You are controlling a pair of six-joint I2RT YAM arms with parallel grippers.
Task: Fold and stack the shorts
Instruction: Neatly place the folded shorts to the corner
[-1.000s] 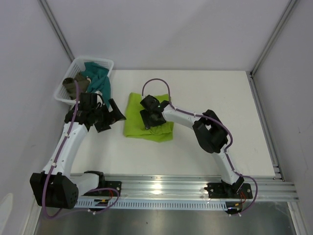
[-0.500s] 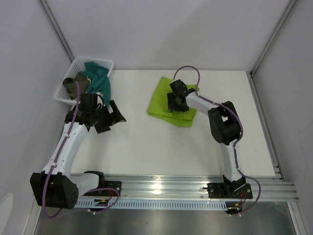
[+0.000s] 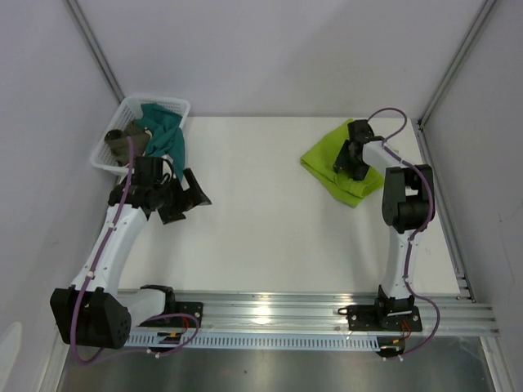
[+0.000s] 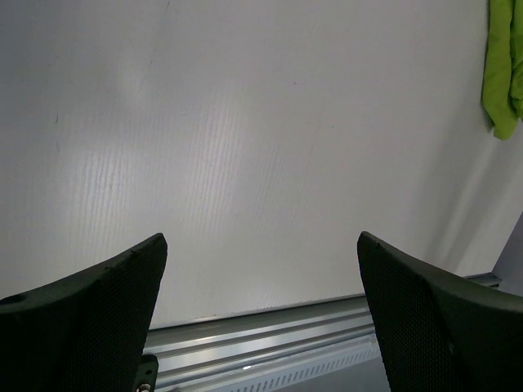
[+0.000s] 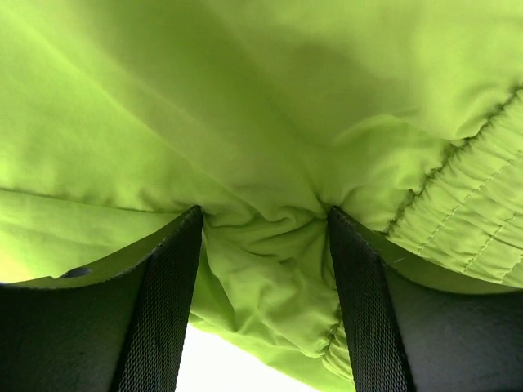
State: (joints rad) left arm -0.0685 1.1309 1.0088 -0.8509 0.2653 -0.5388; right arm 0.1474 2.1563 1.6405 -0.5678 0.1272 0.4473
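Observation:
The lime-green shorts (image 3: 321,158) lie folded at the table's far right. In the right wrist view their fabric (image 5: 245,106) fills the frame, with the elastic waistband (image 5: 474,229) at the right. My right gripper (image 3: 350,158) sits on top of them, and its two fingers (image 5: 263,245) are part open, pressing on the cloth without pinching it. My left gripper (image 3: 189,196) hovers wide open over bare table at the left, nothing between its fingers (image 4: 261,318). From the left wrist view, a strip of the shorts (image 4: 500,73) shows at the top right corner.
A white basket (image 3: 176,104) at the far left corner holds a teal cloth (image 3: 163,131) and an olive-brown cloth (image 3: 122,143). A metal rail (image 3: 270,314) runs along the near edge. A frame bar (image 3: 437,188) borders the table's right side.
My right gripper has dragged the shorts from the table's middle to the far right. The left arm has stayed put.

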